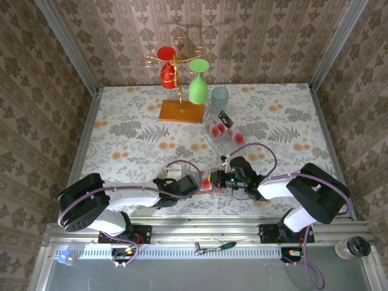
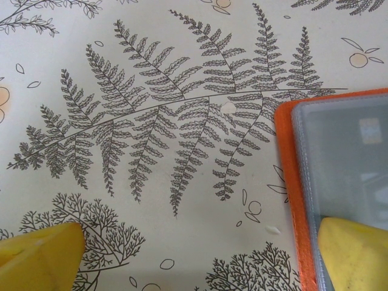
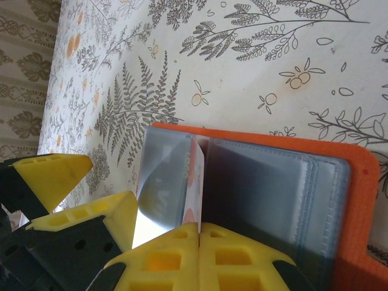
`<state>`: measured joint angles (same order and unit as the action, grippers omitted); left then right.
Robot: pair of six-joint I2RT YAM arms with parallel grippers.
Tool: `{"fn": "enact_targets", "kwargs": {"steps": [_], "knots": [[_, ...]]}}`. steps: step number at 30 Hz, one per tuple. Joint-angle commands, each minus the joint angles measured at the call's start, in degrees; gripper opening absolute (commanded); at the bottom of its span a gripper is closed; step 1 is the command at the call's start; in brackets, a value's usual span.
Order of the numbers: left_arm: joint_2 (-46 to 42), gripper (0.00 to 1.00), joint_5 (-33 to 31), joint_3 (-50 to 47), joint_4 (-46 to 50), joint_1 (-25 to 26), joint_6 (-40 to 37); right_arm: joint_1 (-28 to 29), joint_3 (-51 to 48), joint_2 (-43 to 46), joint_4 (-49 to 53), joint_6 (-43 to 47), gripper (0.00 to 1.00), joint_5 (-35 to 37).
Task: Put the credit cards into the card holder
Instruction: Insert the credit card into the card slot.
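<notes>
While the right gripper (image 3: 200, 236) pinches one credit card (image 3: 194, 182) between its closed yellow pads, the card stands on edge among the clear sleeves of the opened card holder (image 3: 357, 182), roughly at the holder's middle fold. At the holder's opposite side the left gripper (image 2: 194, 260) is spread wide and grips nothing. One of its pads presses on the holder's plastic pocket and the other rests over the fern-printed tablecloth (image 2: 182, 91) just beside the holder. More credit cards (image 1: 225, 129) lie in a loose row well beyond the holder, towards the glass rack (image 1: 182, 91). By its look the card is light, thin, stiff and glossy, so it would likely slip or twist if pinched by a corner. A flat hold across both faces at the end away from the holder seems best. The sleeves look soft and floppy and may buckle or close at the mouth. The holder itself seems light enough to slide, so it is worth pinning down. No brand, label or writing can be read on the card or the holder.
</notes>
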<state>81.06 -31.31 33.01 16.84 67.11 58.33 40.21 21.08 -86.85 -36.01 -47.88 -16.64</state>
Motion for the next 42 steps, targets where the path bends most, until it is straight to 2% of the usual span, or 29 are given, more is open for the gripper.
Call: {"fn": "enact_targets", "kwargs": {"steps": [1,42], "knots": [[1.2,1.0,-0.1,-0.8,0.5,0.5,0.5,0.4,-1.1,0.7,3.6,1.8,0.0,1.9],[1.5,1.0,-0.2,-0.6,0.3,0.5,0.5,0.5,2.1,-5.0,5.2,1.1,0.0,-0.9]]}}
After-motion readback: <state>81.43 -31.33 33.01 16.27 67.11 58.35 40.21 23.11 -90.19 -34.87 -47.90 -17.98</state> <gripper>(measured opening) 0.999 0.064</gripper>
